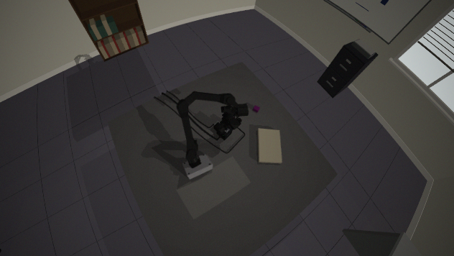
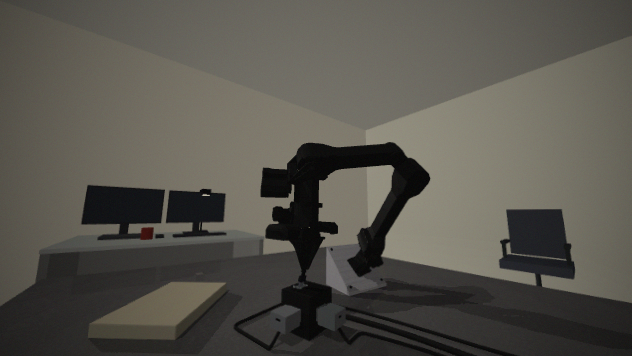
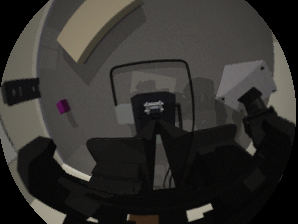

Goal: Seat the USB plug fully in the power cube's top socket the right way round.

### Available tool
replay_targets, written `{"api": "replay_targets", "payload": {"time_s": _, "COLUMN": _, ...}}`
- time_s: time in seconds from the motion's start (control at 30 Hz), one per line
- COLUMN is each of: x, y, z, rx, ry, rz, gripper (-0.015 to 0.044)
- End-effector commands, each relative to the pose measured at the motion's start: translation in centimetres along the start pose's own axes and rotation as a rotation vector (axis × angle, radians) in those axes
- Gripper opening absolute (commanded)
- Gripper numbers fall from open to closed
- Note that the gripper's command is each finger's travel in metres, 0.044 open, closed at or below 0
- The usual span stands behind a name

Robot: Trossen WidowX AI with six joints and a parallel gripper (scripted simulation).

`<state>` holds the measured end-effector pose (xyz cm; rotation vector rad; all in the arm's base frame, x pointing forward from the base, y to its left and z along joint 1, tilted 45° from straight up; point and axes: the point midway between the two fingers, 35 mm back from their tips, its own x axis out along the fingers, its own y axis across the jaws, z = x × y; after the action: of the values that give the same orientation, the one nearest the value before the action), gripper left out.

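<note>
The black power cube (image 2: 308,312) (image 3: 137,102) stands on the table below the arm. A silvery socket area (image 2: 299,286) (image 3: 154,107) shows on its top. My gripper (image 2: 302,273) (image 3: 156,123) points straight down over it, its tips just above the cube's top face. The gripper is shut on the USB plug (image 2: 302,279), a small dark piece under the fingertips. The plug is mostly hidden by the fingers in the wrist view. I cannot tell which way round it is, nor how deep it sits in the socket.
Grey blocks (image 2: 285,320) (image 2: 331,317) with black cables are on the cube's sides; cables loop around it. A beige slab (image 1: 269,146) (image 2: 155,305) (image 3: 95,27) lies on the table. A small magenta cube (image 1: 256,108) (image 3: 63,106) lies apart. The arm's pale base (image 1: 198,167) (image 3: 241,80) stands nearby.
</note>
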<state>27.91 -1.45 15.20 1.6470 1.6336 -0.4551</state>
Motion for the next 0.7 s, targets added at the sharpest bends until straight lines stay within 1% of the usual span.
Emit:
{"api": "replay_targets", "payload": {"time_s": 0.0, "x": 0.09, "y": 0.03, "z": -0.05, "rx": 0.004, "ry": 0.004, "rz": 0.003, "gripper": 0.0}}
{"api": "replay_targets", "payload": {"time_s": 0.67, "x": 0.33, "y": 0.03, "z": -0.05, "rx": 0.004, "ry": 0.004, "rz": 0.003, "gripper": 0.0}}
